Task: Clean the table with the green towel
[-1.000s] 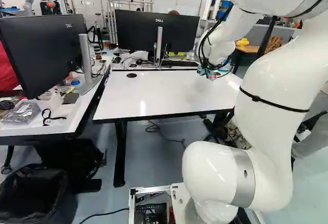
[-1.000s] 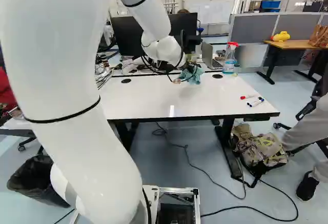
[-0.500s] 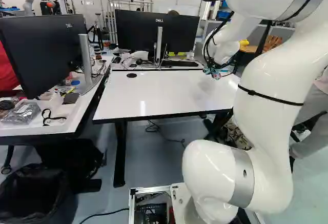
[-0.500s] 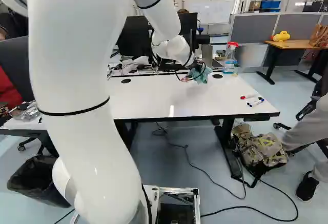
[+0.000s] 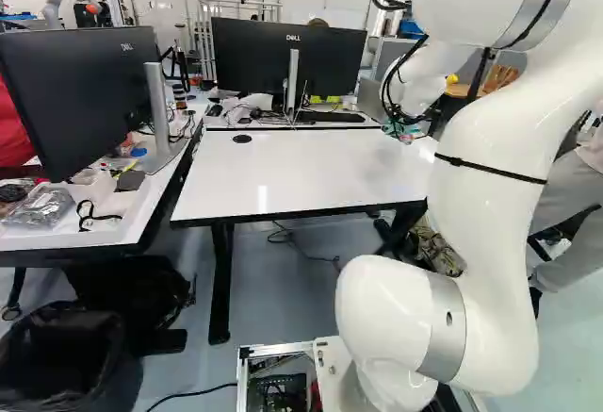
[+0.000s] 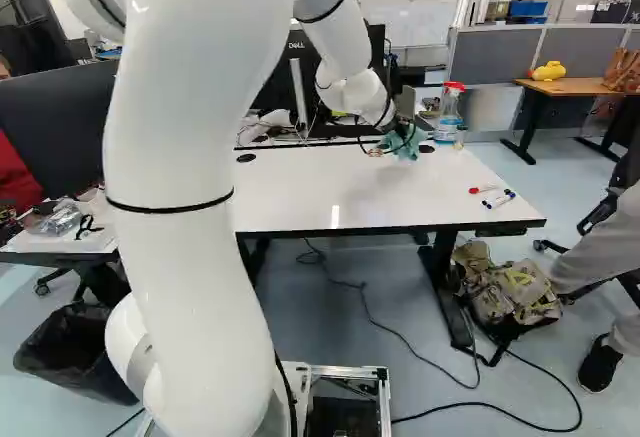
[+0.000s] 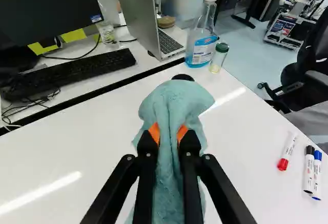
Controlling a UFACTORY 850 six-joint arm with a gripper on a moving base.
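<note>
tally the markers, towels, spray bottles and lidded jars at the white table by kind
Markers: 3 (red, black, blue)
Green towel, gripped in the claw: 1
Spray bottle: 1
Lidded jar: 1
Total: 6

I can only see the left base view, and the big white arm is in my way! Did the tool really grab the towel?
Observer: Yes! The wrist view shows the towel squeezed between the tool's two orange pads.
Operator: Yay! Are any pens hiding on the table?
Observer: Three: a red pen, a black pen and a blue pen, on the table.
Operator: Could we knock anything over?
Observer: Maybe the spray bottle: it stands upright near the far edge, beyond the towel.
</note>
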